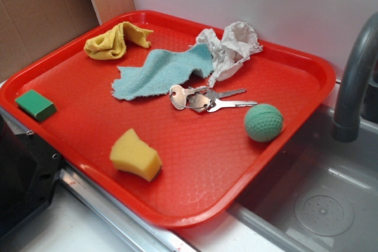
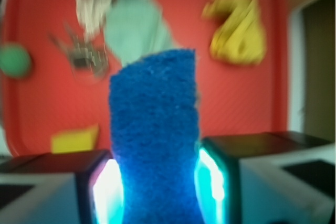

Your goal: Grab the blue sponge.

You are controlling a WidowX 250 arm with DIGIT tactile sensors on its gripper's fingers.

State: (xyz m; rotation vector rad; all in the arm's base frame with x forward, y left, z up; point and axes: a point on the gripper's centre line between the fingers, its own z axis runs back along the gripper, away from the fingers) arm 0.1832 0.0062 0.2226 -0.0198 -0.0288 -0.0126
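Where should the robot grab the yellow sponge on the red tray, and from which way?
Best guess: come straight down from above and pinch the yellow sponge across its narrower middle. It lies flat on the red tray with open space all around, and its sides pinch inward there. First the gripper would have to let go of the blue sponge clamped between its fingers.

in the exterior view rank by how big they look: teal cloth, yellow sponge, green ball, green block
1. teal cloth
2. yellow sponge
3. green ball
4. green block
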